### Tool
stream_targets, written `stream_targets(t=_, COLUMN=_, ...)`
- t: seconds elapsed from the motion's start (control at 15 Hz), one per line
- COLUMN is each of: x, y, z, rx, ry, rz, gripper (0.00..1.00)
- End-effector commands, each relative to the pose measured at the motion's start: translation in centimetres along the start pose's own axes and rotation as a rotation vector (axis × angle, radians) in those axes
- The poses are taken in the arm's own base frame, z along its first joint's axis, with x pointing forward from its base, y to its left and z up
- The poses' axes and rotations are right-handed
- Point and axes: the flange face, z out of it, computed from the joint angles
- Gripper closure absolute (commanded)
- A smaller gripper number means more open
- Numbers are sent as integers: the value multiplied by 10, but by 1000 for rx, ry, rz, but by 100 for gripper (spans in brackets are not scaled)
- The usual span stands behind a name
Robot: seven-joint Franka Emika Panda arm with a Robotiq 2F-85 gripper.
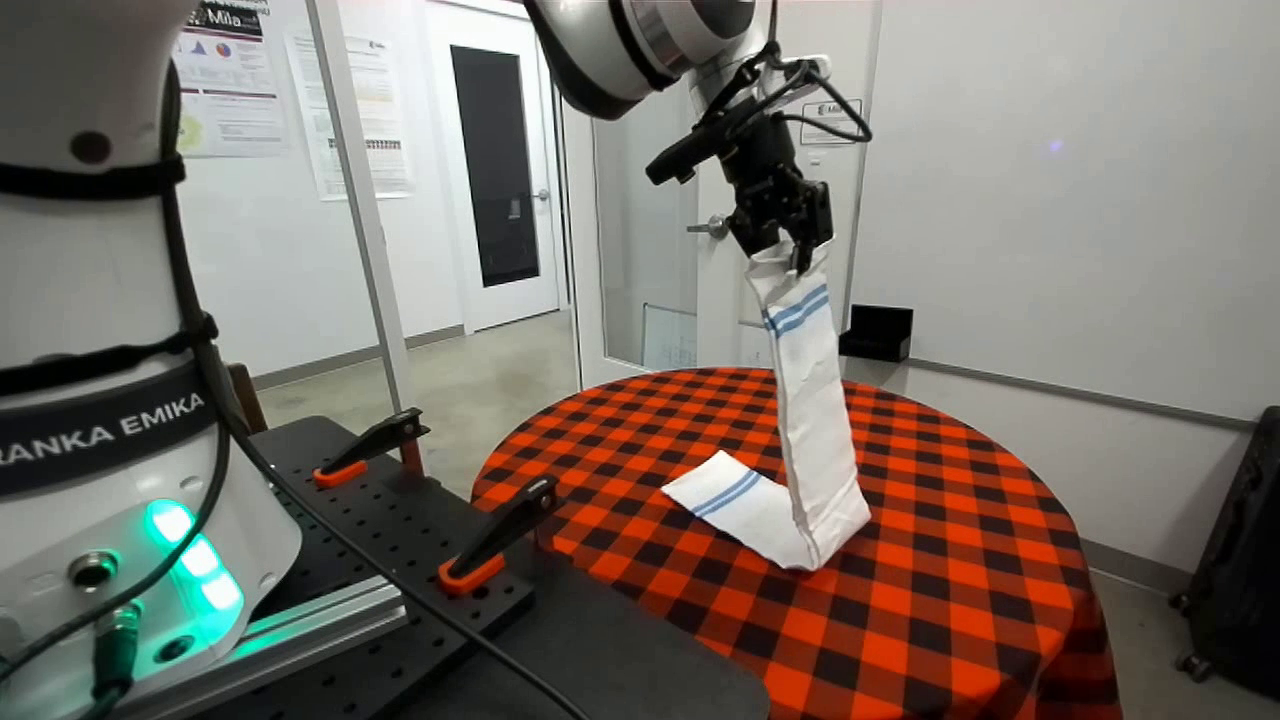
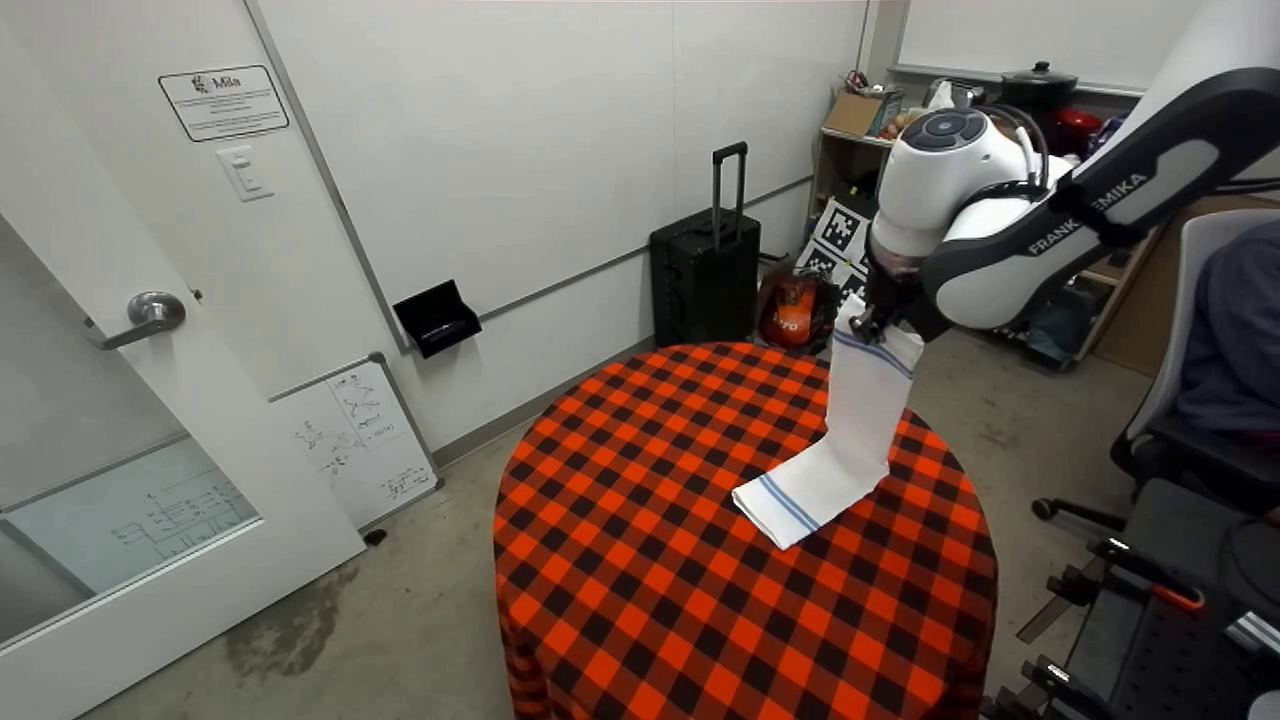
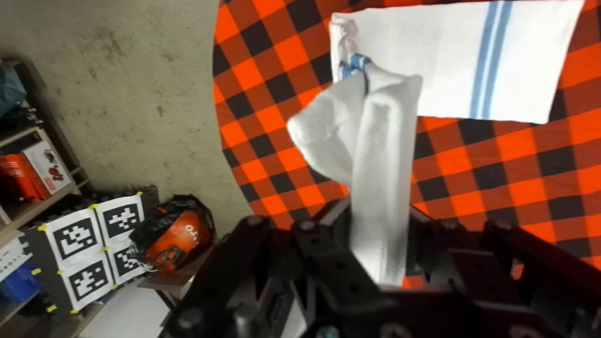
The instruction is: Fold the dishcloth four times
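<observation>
The dishcloth (image 1: 815, 400), white with blue stripes near its ends, hangs as a narrow folded strip from my gripper (image 1: 795, 255) above the table. Its lower part lies flat on the checked tablecloth, bending upward at a fold. In an exterior view the lying end of the dishcloth (image 2: 800, 495) shows a striped band, while the raised end is pinched by the gripper (image 2: 868, 328). The wrist view shows cloth bunched between the jaws of the gripper (image 3: 379, 216), with the flat striped part of the dishcloth (image 3: 432, 56) below. Fingertips are partly hidden by cloth.
The round table wears a red-and-black checked tablecloth (image 1: 960, 600). Beside it stands the robot's black mounting plate (image 1: 620, 640) with clamps (image 1: 500, 535). A whiteboard wall (image 2: 520, 130), a black suitcase (image 2: 705, 280) and a cluttered shelf (image 2: 850, 150) lie beyond the table.
</observation>
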Motion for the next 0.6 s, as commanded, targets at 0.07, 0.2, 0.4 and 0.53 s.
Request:
stream_targets(t=0.07, x=9, y=-59, z=0, rx=68, ry=-18, rz=-89, gripper=97)
stream_targets(t=0.2, x=11, y=-80, z=1, rx=97, ry=-21, rz=-116, gripper=97)
stream_targets(t=0.4, x=15, y=-106, z=3, rx=143, ry=-24, rz=-140, gripper=97)
stream_targets(t=0.53, x=17, y=-122, z=0, rx=181, ry=-23, rz=-160, gripper=97)
